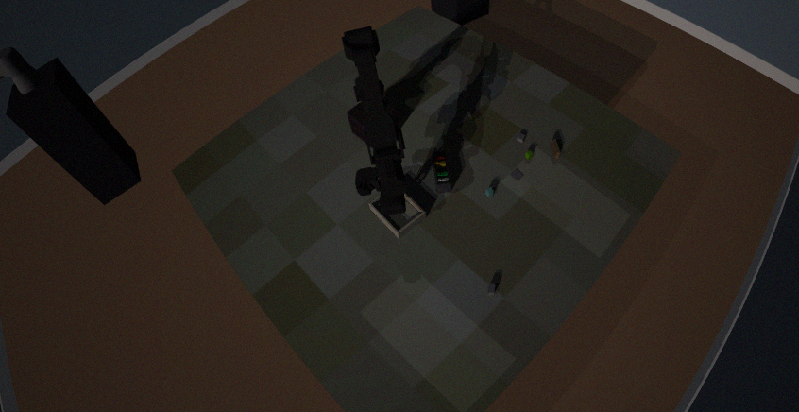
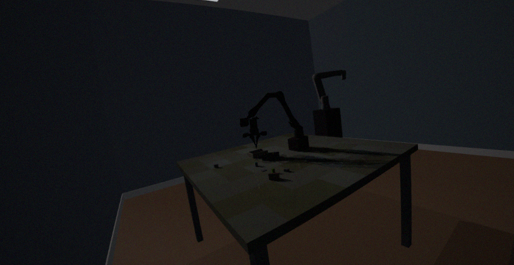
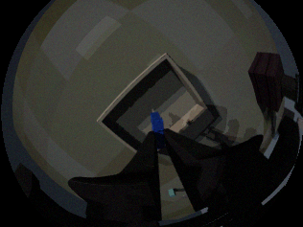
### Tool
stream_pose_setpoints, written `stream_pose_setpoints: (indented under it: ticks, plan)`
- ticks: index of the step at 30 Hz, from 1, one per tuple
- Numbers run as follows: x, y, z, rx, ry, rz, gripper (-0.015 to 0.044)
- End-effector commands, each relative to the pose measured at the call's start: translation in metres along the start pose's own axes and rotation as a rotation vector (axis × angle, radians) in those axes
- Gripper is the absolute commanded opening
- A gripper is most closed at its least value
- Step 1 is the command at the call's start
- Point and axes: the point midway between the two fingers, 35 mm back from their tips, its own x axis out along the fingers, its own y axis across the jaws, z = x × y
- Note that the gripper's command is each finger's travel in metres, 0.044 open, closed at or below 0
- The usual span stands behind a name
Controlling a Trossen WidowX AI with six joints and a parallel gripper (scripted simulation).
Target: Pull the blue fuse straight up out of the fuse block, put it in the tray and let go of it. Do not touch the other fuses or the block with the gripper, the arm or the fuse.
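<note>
Fuse (image 3: 155, 121) clamped in hand (image 3: 159, 143) | above tray (image 3: 121, 104) | block (image 1: 441, 172) beside tray, apart | small bits scattered on surface (image 1: 334, 264)

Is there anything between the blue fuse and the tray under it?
No. In the wrist view the blue fuse, pinched in the gripper, hangs over the tray with only air between.
</note>
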Motion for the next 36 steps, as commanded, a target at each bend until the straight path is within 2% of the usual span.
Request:
stream_pose_setpoints:
  ticks: [1, 19, 31, 32, 36]
  plan:
    - [0.013, -0.002, 0.000, -0.006, 0.003, -0.015, 0.0000]
    - [0.026, -0.003, 0.000, -0.006, 0.003, -0.015, 0.0000]
    - [0.023, -0.002, 0.000, 0.000, -0.001, -0.007, 0.0315]
    - [0.020, -0.002, 0.000, 0.000, -0.001, -0.008, 0.0330]
    - [-0.014, -0.002, 0.000, -0.006, 0.003, -0.015, 0.0330]
